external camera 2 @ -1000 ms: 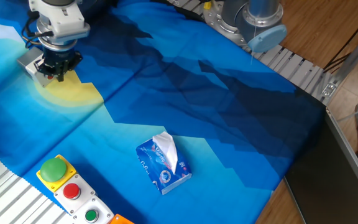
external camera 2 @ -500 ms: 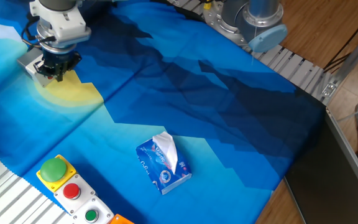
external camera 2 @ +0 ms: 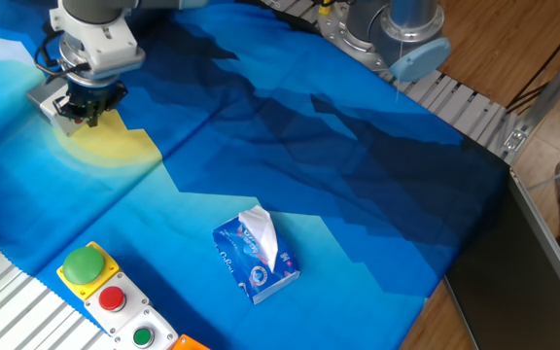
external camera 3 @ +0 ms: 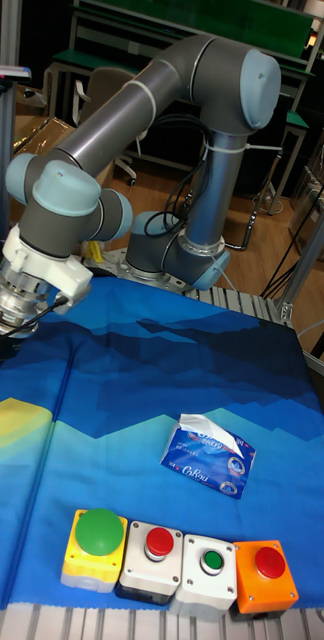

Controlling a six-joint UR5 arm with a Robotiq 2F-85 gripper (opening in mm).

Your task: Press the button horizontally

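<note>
A small light-grey box (external camera 2: pixel 47 103) sits on the blue cloth at the far left in the fixed view, beside a yellow patch. Its button just shows, though the black gripper (external camera 2: pixel 88 107) stands right against the box's right side and covers most of that face. The fingertips are dark and bunched together, and no view shows a gap or a contact between them. In the tall fixed view the wrist (external camera 3: pixel 27 290) reaches the left edge, where the fingers and the box are cut off.
A blue tissue pack (external camera 2: pixel 256 258) lies in the cloth's middle front. A row of button panels sits at the near edge: a yellow one with a green dome (external camera 2: pixel 83 263), then a white one with a red button (external camera 2: pixel 112 298). The arm's base (external camera 2: pixel 397 34) stands at the back.
The gripper has hardly moved and is still close against the grey box. The box, the tissue pack and the panels have stayed put.
</note>
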